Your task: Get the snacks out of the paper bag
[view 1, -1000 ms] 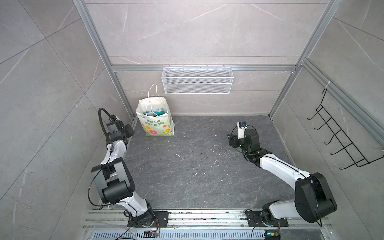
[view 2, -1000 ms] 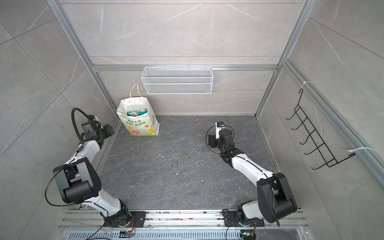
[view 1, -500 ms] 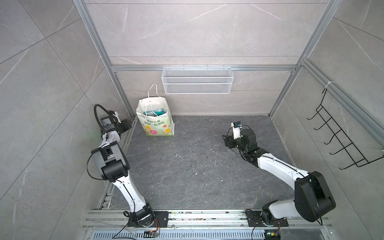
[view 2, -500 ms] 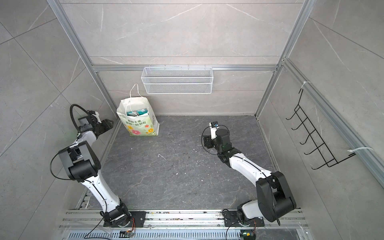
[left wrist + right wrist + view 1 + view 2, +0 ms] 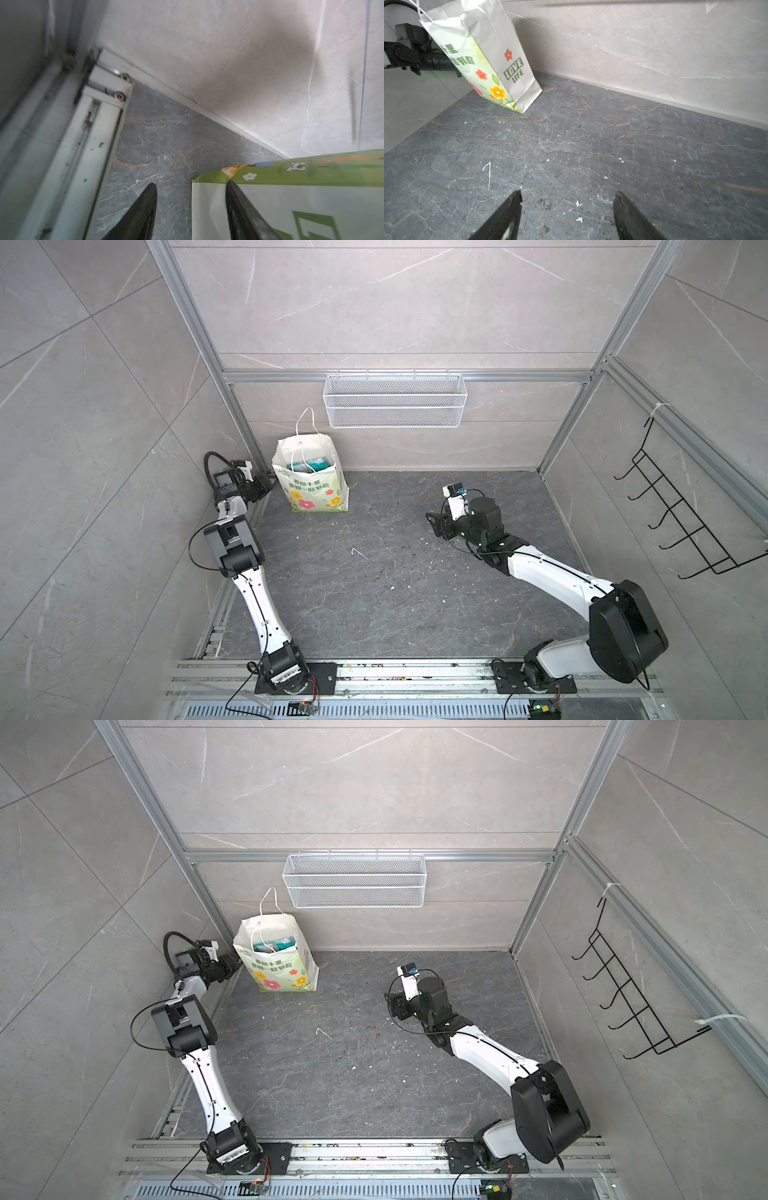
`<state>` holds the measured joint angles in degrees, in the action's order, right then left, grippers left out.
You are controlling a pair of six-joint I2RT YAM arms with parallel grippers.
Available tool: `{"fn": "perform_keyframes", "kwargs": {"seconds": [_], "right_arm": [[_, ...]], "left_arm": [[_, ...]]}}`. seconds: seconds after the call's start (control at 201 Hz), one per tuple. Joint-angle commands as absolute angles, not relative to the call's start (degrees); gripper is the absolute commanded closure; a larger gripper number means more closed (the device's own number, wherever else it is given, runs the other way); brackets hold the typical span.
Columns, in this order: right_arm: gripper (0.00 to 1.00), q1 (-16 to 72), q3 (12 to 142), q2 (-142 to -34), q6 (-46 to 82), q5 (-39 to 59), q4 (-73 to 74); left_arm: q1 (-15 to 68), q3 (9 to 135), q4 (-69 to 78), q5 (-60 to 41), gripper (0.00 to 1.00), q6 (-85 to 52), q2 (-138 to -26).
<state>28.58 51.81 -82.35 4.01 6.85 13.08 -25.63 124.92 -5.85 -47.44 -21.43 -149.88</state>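
Since a second ago the left arm has straightened, bringing the left gripper [image 5: 266,485] just beside the paper bag [image 5: 311,489], and the right gripper [image 5: 432,520] has edged towards the bag. The bag stands upright on the dark counter [image 5: 374,572], with teal snacks [image 5: 311,464] showing in its open top. The left gripper's jaws are apart with the bag's near edge between them; contact cannot be told. The right gripper, well apart from the bag, is spread wide and empty.
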Motion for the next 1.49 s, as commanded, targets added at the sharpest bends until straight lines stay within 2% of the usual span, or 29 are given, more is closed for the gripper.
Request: {"fn": "perform_keyframes", "kwargs": {"seconds": [0.0, 0.234, 0.363, 0.747, 1.17, 1.418, 1.488], "right_arm": [[0.29, 29.74, 53.06, -80.62, 2.46, 8.09, 12.52], [0.31, 31.15, 48.22, -77.40, 3.46, 8.88, 19.48], [0.31, 31.38, 47.28, -76.65, 4.36, 8.80, 20.85], [0.31, 31.45, 46.86, -76.53, 2.91, 7.67, 20.64], [0.29, 31.46, 46.10, -77.12, 5.39, 0.03, 25.73], [0.28, 31.46, 47.50, -78.46, 6.14, -2.45, 27.95], [0.27, 31.49, 47.44, -78.66, 7.24, -6.30, 29.05]], "left_arm": [[-24.76, 128.75, -6.02, -53.29, 0.44, -24.96, -150.57], [-22.82, 138.38, -8.13, -55.99, 0.44, -28.46, -157.41], [-21.25, 139.20, -8.01, -55.62, 0.47, -27.71, -158.17], [-17.75, 140.60, -7.02, -60.03, 0.46, -25.53, -158.97], [-13.89, 122.11, -4.90, -61.79, 0.44, -17.19, -145.64], [-10.99, 109.72, -0.15, -58.71, 0.44, -16.59, -138.09], [-9.65, 105.05, 2.84, -57.70, 0.44, -16.82, -135.45]]}}
